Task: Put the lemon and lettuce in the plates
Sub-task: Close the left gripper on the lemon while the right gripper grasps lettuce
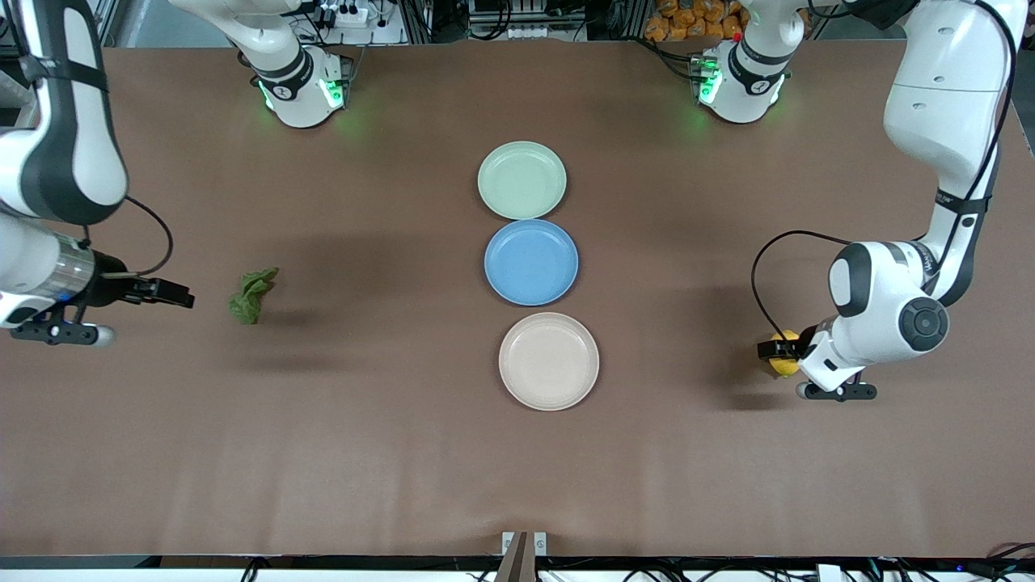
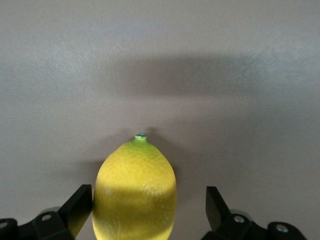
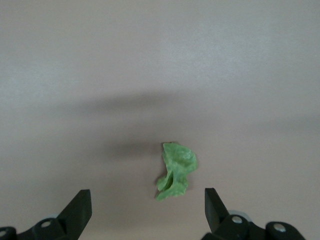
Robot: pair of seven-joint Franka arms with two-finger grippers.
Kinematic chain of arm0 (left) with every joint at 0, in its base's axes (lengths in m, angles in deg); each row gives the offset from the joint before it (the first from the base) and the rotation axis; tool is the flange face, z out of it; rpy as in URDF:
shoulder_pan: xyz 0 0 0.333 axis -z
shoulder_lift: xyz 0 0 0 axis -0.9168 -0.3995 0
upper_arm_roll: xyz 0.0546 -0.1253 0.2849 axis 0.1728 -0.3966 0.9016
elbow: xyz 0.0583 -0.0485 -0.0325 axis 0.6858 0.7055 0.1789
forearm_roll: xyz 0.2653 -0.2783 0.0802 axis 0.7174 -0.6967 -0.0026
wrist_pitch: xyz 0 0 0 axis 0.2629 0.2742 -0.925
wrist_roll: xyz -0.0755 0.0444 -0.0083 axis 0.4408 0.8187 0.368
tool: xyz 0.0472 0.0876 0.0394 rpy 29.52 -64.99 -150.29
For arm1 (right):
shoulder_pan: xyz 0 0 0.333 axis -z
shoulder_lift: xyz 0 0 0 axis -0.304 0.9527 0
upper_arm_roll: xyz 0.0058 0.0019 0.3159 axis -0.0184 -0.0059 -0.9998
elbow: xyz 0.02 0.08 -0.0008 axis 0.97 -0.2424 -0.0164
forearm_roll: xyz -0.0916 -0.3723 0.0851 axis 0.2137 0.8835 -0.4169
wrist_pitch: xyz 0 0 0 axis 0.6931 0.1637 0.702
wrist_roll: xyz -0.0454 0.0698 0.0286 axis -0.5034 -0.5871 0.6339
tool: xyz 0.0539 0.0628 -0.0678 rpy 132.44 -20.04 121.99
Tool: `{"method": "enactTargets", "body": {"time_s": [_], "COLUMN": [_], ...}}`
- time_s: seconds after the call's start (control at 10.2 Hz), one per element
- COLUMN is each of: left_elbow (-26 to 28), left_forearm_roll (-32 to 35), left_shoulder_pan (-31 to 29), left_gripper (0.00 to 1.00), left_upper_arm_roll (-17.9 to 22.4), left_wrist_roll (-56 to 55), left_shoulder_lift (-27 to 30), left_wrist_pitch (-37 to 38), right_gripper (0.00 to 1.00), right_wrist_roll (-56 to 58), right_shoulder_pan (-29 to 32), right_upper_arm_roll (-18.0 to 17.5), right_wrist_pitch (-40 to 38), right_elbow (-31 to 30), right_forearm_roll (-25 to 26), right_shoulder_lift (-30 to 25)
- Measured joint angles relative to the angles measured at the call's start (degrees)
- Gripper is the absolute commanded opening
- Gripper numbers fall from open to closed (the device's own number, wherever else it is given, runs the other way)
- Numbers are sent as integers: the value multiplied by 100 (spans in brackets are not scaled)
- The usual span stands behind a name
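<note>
We have both arms out at their own ends of the table, each lined up on its item. Our left gripper (image 2: 145, 210) is down at the lemon (image 1: 783, 364), jaws spread wide with the fruit sitting between them; one finger looks just against the peel, the other stands clear, so nothing is gripped yet. The lemon rests on the table toward the left arm's end, well apart from the plates. Our right gripper (image 3: 147, 210) is wide open and empty, pointed at the lettuce (image 1: 252, 296), which lies on the table near it toward the right arm's end. Down the middle sit the green plate (image 1: 521, 179), blue plate (image 1: 531, 262) and beige plate (image 1: 549, 360), all bare, so both placements are still ahead of us.
</note>
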Motion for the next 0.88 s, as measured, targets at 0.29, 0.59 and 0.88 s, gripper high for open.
{"method": "enactTargets", "body": {"time_s": [0.29,0.59,0.88], "left_elbow": [17,27,16], "left_forearm_roll": [0,0,0], "left_shoulder_pan": [-7,-5,-2], "left_gripper": [61,0,0], "left_upper_arm_roll": [5,5,0], "left_wrist_roll": [-6,-7,-8], "left_shoulder_lift": [-14,-32,-32], "left_wrist_pitch": [0,-3,-38], "right_gripper": [100,100,100], "right_wrist_roll": [0,0,0], "right_shoulder_pan": [-1,-4,-4], "right_upper_arm_roll": [-4,-9,-10], "right_wrist_pitch": [931,1826,2084], "right_elbow": [-812,-1520,-1990], "right_forearm_roll": [0,1,1], "right_shoulder_lift": [65,67,65]}}
